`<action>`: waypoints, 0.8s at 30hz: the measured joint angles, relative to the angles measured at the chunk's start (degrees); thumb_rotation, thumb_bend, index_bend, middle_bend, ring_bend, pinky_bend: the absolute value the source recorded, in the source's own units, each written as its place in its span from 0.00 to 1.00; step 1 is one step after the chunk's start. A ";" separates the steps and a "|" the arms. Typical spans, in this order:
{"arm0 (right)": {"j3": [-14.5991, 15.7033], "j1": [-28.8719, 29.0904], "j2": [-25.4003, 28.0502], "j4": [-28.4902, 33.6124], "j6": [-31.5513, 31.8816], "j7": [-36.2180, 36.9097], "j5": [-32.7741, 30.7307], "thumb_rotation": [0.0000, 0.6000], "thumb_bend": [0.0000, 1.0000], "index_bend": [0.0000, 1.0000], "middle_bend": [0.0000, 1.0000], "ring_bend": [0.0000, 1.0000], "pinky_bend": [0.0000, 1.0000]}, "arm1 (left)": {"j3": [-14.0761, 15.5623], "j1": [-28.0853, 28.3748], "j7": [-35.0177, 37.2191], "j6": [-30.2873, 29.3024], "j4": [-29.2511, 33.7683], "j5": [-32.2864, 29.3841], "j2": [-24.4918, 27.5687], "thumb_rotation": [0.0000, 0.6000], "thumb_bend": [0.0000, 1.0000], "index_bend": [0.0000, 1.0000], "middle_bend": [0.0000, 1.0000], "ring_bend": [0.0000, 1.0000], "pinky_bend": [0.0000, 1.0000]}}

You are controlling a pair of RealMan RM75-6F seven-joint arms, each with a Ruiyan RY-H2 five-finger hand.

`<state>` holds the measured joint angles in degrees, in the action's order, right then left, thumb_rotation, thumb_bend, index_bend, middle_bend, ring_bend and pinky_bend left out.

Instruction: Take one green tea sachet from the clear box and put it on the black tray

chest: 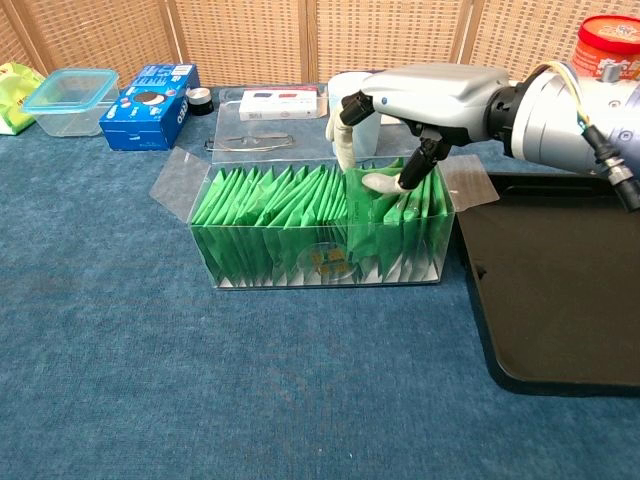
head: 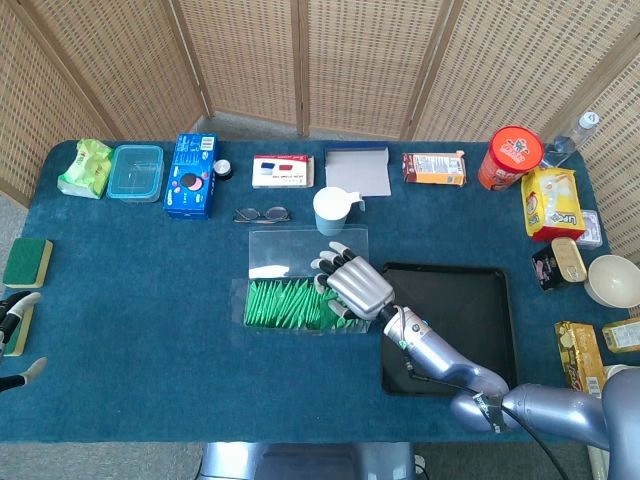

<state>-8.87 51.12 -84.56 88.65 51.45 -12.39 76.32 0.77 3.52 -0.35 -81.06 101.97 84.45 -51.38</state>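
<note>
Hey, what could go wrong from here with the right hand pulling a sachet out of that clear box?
1. The sachets are packed tight, so the right hand, pinching at the row's right end, may lift several together.
2. The clear box looks light and may drag or tip with the pull.
3. The pinch sits near a sachet's top edge, so it might slip before reaching the black tray.

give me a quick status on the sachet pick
Right robot hand pinching one green tea sachet at the right end of the clear box, sachet not yet raised. Left robot hand idle at table edge. Black tray bare, path clear.
</note>
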 measured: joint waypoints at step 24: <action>-0.48 -0.52 -0.09 0.64 0.51 0.38 -0.15 1.00 0.45 0.66 0.31 0.23 0.13 | -0.07 -0.04 0.18 -0.14 -0.29 0.06 -0.11 1.00 0.20 0.12 0.13 0.14 0.24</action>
<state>-9.34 50.60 -84.65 89.29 51.96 -12.01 76.18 0.71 3.48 -0.16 -81.19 101.69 84.51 -51.48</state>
